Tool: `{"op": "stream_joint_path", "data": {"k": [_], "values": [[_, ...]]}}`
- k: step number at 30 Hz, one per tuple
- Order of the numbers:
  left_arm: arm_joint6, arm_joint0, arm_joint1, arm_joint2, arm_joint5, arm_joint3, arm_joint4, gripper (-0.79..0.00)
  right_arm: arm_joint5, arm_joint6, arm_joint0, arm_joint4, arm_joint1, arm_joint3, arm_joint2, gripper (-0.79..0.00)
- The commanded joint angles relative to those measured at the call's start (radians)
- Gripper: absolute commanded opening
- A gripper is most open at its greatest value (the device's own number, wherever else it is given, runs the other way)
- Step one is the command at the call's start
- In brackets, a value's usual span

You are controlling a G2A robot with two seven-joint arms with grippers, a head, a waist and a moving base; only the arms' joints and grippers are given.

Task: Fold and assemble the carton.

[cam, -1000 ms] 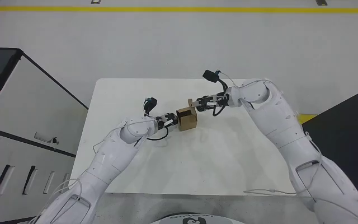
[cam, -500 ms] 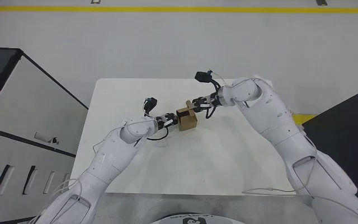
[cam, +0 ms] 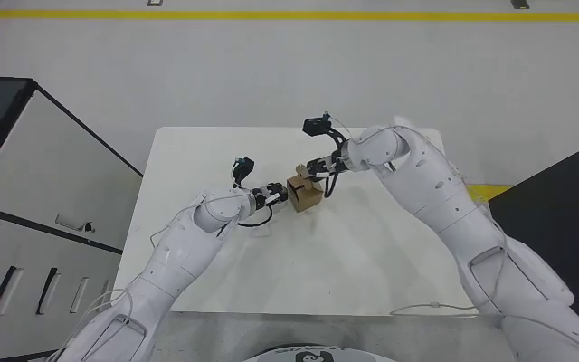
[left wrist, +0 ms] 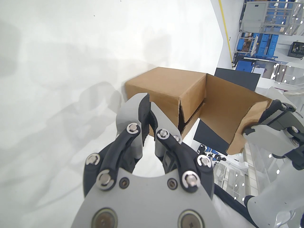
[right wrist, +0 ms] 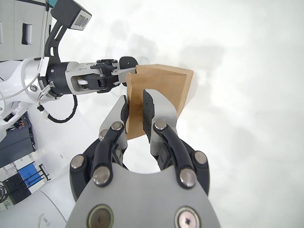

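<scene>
Brown cardboard sits near the middle of the white desk (cam: pixel 199 154): the carton (cam: pixel 304 193), small and half formed, between my two arms. From the top view I cannot tell whether its base touches the desk or hangs just above it.

The left gripper (left wrist: pixel 149 110) comes at it from the near left. It is closed with nothing between its fingers, its tips at the carton's near wall right by a corner where two side panels meet with a narrow slit between them.

The right gripper (right wrist: pixel 134 103) comes from the far right and is clamped on a flap (left wrist: pixel 228 110), one pad on each face. That flap stands out from the box body at an angle, with its end folded where the gripper holds it. In the right wrist view the flap stands edge-on between the pads, and the left gripper shows beyond it at the carton's far edge.

A dark cabinet (cam: pixel 36 127) stands just beside the desk's left side, and a yellow line (cam: pixel 289 14) runs across the floor beyond.
</scene>
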Motion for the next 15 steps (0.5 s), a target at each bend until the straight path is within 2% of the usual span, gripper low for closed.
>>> {"op": "stream_joint_path", "data": {"k": [1, 15], "values": [[0.0, 0.0, 0.0, 0.0, 0.0, 0.0, 0.0, -0.785, 0.0, 0.004, 0.005, -0.012, -0.003, -0.002, -0.008, -0.653], [0.0, 0.0, 0.0, 0.0, 0.0, 0.0, 0.0, -0.785, 0.013, 0.011, 0.022, -0.102, -0.021, -0.026, -0.056, -0.625]]}}
